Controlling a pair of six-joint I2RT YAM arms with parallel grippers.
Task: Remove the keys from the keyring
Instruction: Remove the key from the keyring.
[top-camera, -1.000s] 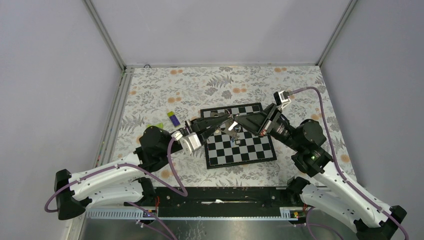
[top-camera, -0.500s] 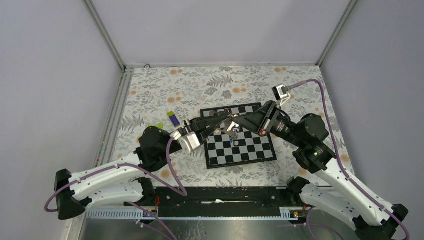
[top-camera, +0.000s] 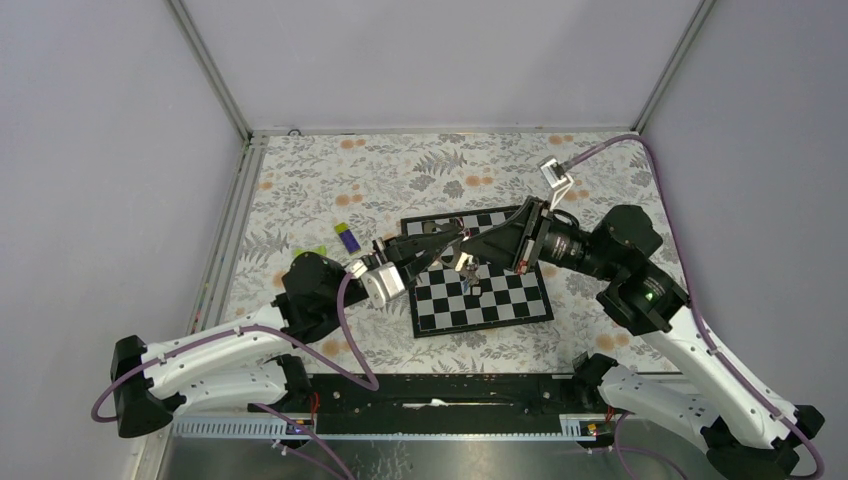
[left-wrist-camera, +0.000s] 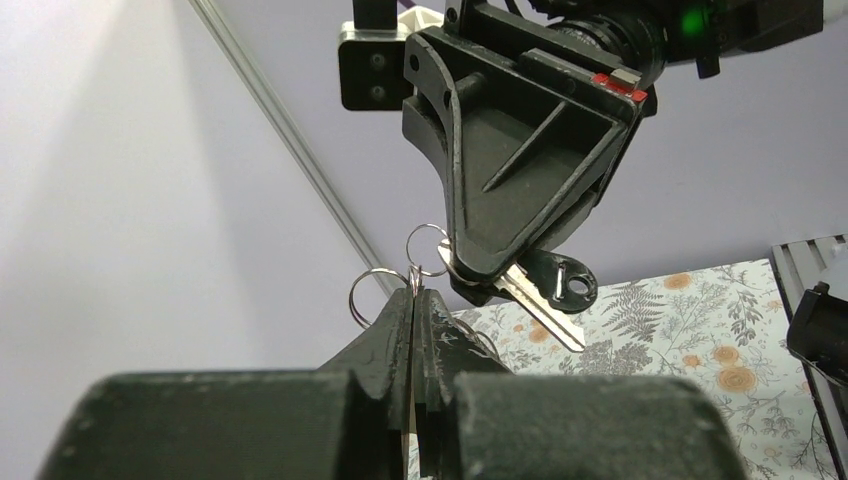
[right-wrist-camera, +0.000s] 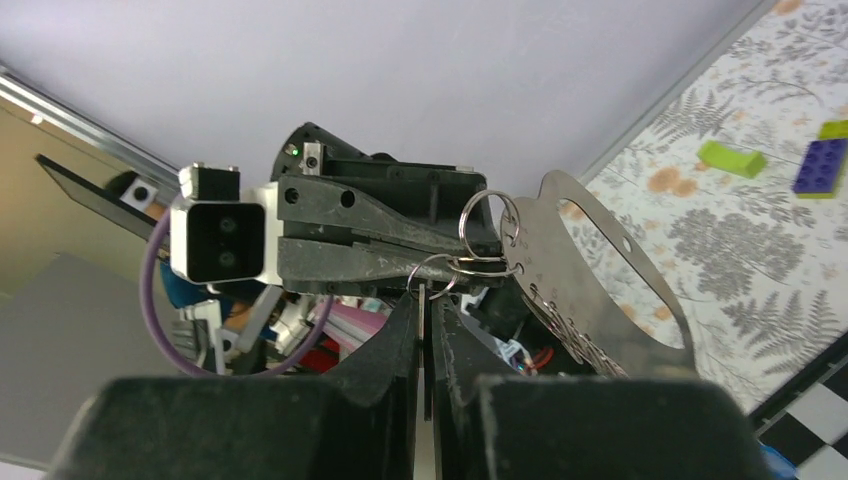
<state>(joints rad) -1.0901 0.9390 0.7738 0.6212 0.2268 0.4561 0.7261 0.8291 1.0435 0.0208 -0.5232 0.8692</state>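
Jaws of left gripper closed, pinching silvery metal keyring at frame centre. Just beyond, right gripper jaws clamped on flat silvery key. Both held aloft over black-and-white chessboard.

The left arm and right arm meet tip to tip above the chessboard, the keyring and keys hanging between them.

Overhead view looks down; opposed close wrist views share the keys.
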